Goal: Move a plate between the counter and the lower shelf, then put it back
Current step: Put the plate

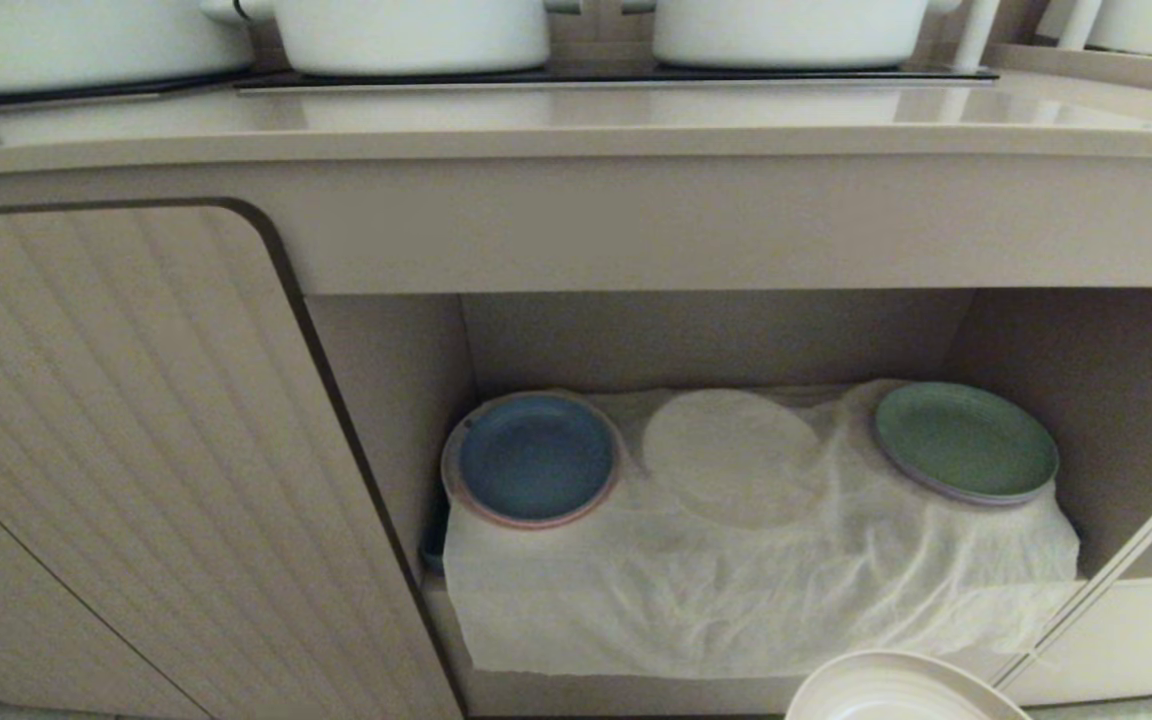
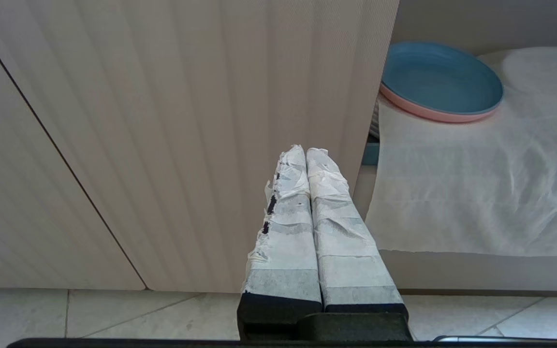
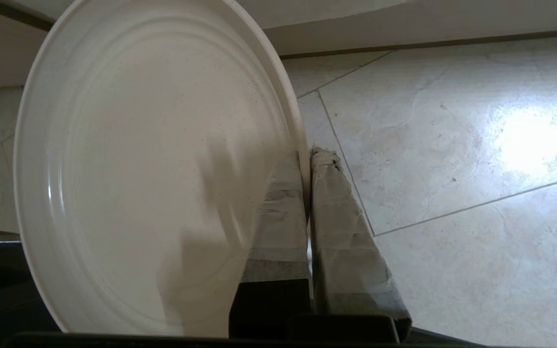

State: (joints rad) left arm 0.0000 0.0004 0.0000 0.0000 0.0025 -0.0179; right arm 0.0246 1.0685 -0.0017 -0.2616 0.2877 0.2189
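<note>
Below the lower shelf point(image 1: 756, 600), right pincer point(image 3: 306, 157) grips plate point(image 3: 153, 169) rim.

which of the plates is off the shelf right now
The cream plate, pinched at its rim by the right claw above the tiled floor. The blue plate and the green plate both rest on the cloth-covered lower shelf.

The right end effector point(image 3: 307, 159) has its two tape-wrapped fingers point(image 3: 278, 212) pressed together on the rim of the round cream-beige plate point(image 3: 153, 164), holding it face up. The left end effector point(image 2: 306, 154) hangs idle, its white-taped fingers point(image 2: 285, 227) pressed flat together, gripping nothing.
</note>
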